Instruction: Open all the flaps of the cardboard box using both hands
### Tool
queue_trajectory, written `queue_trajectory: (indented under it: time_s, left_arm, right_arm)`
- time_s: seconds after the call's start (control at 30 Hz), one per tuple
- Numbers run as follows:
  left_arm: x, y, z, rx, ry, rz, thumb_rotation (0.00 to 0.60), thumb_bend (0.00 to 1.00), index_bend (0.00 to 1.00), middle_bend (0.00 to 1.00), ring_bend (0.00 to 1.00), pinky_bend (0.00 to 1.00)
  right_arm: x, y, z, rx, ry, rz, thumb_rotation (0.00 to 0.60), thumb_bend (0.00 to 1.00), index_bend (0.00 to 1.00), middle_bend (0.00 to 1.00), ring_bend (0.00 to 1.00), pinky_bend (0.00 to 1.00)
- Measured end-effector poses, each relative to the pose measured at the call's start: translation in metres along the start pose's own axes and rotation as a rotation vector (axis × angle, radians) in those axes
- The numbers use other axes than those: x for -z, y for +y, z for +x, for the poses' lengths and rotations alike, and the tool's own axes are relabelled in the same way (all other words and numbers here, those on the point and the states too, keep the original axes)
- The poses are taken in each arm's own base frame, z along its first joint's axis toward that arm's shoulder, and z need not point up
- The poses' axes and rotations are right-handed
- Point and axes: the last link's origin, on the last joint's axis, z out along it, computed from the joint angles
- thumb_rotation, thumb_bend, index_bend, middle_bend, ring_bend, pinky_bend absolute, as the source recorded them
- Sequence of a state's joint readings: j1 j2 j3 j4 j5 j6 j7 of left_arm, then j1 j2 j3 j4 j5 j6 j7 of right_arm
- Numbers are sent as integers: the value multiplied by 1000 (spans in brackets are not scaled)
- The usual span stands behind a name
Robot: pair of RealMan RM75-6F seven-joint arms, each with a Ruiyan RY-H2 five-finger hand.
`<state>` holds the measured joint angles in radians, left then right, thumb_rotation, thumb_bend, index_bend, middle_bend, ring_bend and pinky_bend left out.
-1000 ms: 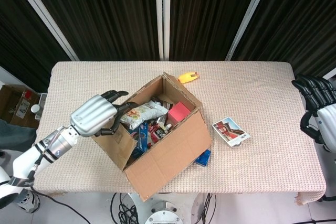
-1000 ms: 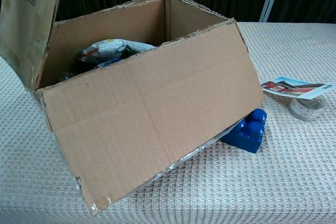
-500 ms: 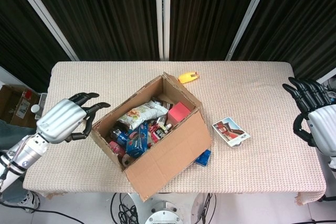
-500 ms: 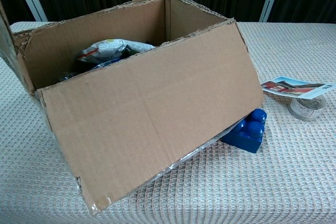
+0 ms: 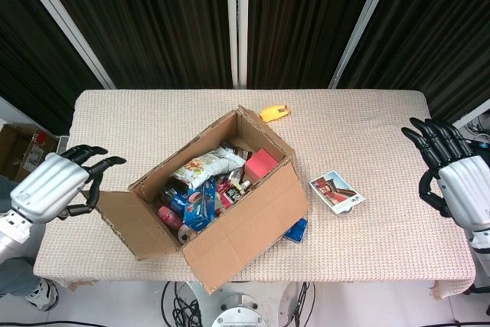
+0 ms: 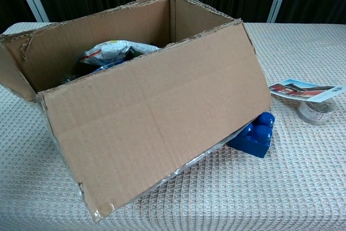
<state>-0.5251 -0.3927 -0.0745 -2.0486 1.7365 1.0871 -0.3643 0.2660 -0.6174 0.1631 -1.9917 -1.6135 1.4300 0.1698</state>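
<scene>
The cardboard box (image 5: 245,223) (image 6: 157,117) stands in the middle of the table, turned at an angle, its top uncovered and full of packets and small items. Its left flap (image 5: 130,223) lies folded outward and down toward the table. My left hand (image 5: 50,189) hovers off the table's left edge, fingers spread, a short gap from that flap and holding nothing. My right hand (image 5: 452,174) hangs at the right edge of the table, fingers spread and empty, far from the box. Neither hand shows in the chest view.
A blue toy block (image 5: 296,229) (image 6: 255,133) is wedged under the box's right front corner. A picture card (image 5: 335,191) (image 6: 303,89) and a tape roll (image 6: 315,111) lie right of the box. A yellow object (image 5: 274,112) sits behind it.
My left hand has let go of the left flap and drawn back leftward; the flap swung from upright to folded out. My right hand has edged inward over the table's right edge.
</scene>
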Motion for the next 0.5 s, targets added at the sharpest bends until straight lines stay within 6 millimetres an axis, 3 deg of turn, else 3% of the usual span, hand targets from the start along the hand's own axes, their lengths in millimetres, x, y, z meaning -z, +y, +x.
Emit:
queue_trajectory:
  time_s: [0.3,0.43,0.5]
  left_arm:
    - [11,-10,-19,42,-35,49,419,729,172,617,194,199]
    - [15,-14,-22,69,24,52,405,690,168,484,187,200]
    - [20,-18,-23,75,62,57,394,560,157,379,167,200]
  right_arm:
    - [10,7,1,3,11,-11,600,877,0,31,0,0]
    - [17,14,2,12,14,-28,600,876,0,26,0,0]
    - [23,18,-1,29,10,-40,600,861,0,12,0,0]
